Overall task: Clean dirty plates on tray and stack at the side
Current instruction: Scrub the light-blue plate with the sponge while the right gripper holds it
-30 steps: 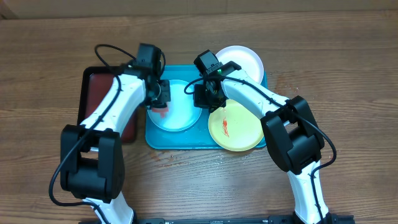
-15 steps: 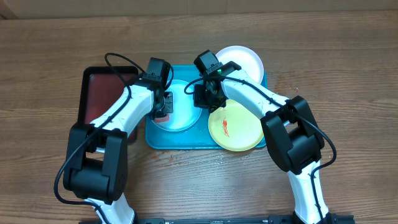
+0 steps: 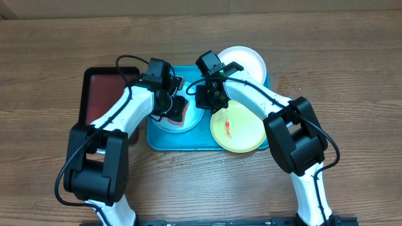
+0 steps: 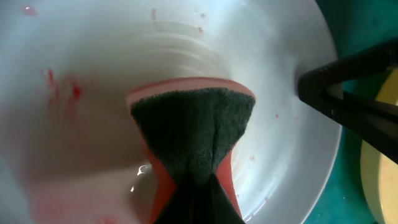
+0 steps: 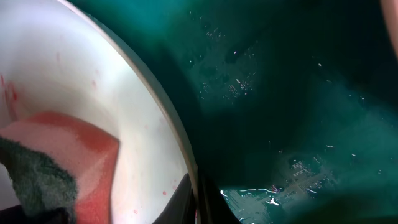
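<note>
**Mid-scrub on the blue plate, bit nervous about that rim pinch**

Overhead first. Got the tray mid-frame on the wooden surface, carrying all three plates: light blue plate at its left, white plate hanging over its upper right corner, yellow-green plate at lower right with a red smear on it. No stacking at the side yet. Also spotted a dark red tray further left. Left fingers squeezed shut on a sponge and pressing it onto the blue plate. Right fingers parked at that plate's right edge.

Left wrist next. Same grip up close: sponge pinched, dark scouring side facing the camera. Faint red streaks upper left, pinkish wet patch lower left, so calling this plate roughly half clean.

Right wrist last. Mostly plate rim and wet, shiny tray floor. Looks like a closed pinch on the rim at bottom of frame, though barely showing the tips.

Worries from here:
- Pushing the sponge hard toward the pinch could pop the rim free on that slick tray.
- Could then shove the plate into the yellow-green one just beside it.
- Could leave the upper-left streaks behind by sweeping too narrowly.
</note>
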Controlling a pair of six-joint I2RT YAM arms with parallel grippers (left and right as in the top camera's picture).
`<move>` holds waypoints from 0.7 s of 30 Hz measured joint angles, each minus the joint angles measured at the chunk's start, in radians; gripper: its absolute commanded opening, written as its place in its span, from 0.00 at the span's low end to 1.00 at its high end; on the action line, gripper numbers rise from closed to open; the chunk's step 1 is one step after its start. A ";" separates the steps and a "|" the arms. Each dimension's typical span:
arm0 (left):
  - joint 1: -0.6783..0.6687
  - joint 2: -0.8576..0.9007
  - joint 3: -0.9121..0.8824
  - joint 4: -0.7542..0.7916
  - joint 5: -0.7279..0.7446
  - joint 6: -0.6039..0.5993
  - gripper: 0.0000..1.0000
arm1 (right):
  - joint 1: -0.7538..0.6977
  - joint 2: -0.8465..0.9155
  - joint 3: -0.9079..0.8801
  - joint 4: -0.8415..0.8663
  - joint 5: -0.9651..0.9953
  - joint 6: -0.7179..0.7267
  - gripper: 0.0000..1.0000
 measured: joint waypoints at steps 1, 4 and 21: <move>0.000 0.000 0.000 0.001 -0.021 -0.014 0.04 | 0.000 0.000 0.000 -0.001 -0.001 0.000 0.04; -0.007 0.000 0.000 0.003 -0.145 -0.096 0.04 | 0.000 0.000 0.000 -0.003 0.000 0.000 0.04; -0.024 0.000 0.005 -0.012 -0.354 -0.172 0.04 | 0.003 0.000 0.000 -0.069 -0.029 0.000 0.04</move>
